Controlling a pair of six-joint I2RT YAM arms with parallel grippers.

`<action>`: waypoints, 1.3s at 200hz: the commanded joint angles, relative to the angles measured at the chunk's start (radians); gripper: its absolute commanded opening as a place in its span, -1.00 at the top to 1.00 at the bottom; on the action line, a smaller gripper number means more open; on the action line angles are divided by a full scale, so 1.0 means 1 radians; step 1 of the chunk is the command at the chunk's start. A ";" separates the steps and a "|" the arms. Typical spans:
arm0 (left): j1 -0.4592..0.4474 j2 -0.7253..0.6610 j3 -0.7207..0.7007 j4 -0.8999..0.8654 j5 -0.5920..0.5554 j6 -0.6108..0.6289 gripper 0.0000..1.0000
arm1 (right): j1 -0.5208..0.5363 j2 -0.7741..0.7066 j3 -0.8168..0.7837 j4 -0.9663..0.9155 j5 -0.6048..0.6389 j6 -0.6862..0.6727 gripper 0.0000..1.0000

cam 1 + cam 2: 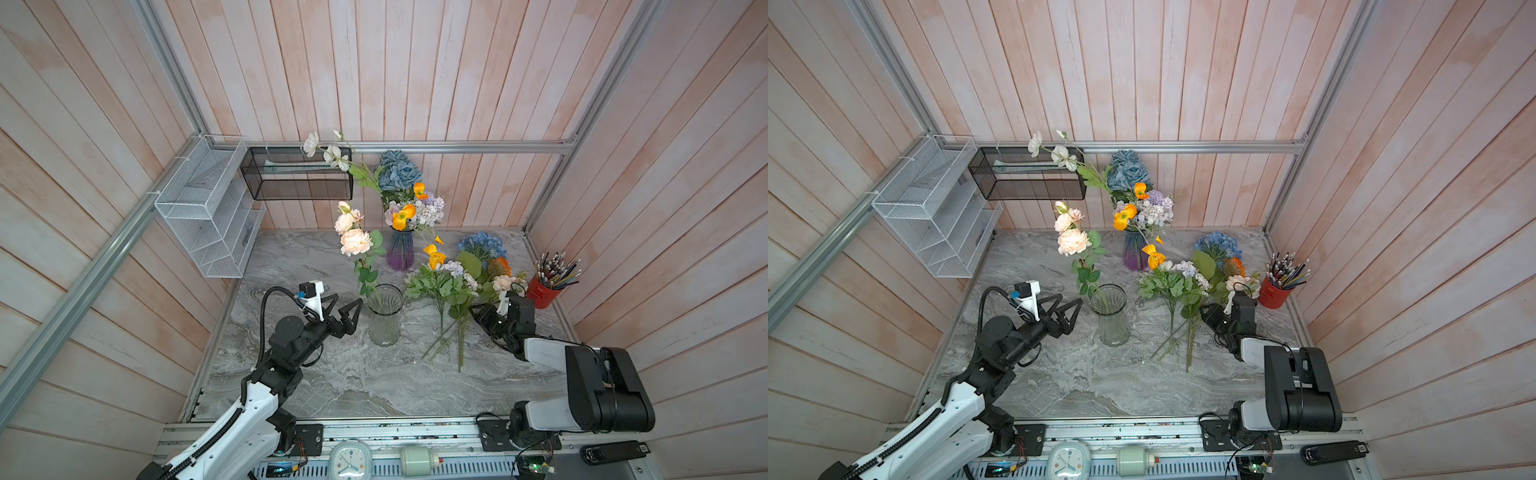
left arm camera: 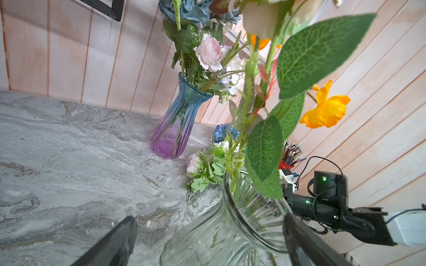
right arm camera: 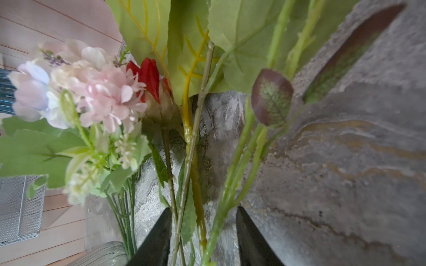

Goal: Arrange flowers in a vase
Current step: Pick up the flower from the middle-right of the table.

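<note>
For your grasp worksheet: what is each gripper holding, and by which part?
Left gripper: nothing, open. Right gripper straddles loose flower stems; grip uncertain.

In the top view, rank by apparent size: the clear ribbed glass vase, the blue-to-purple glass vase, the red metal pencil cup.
1. clear ribbed glass vase
2. blue-to-purple glass vase and red metal pencil cup: about alike, so unranked.

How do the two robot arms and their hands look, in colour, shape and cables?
Both arms have white links and black joints: left arm, right arm. A black ribbed hose loops along the left arm. A white camera mount sits on each wrist. The left hand and right hand have black tapering fingers. Small green lights glow on the right arm.
</note>
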 commanded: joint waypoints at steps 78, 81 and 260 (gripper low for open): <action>-0.003 -0.007 -0.006 0.002 -0.026 -0.015 -1.00 | -0.020 0.070 0.041 0.104 -0.032 0.010 0.86; -0.002 -0.005 -0.006 0.002 -0.026 -0.015 -1.00 | -0.020 0.064 0.041 0.099 -0.032 0.007 0.90; 0.001 0.057 0.032 0.027 -0.093 0.011 -1.00 | -0.020 -0.395 0.331 -0.320 0.071 -0.269 1.00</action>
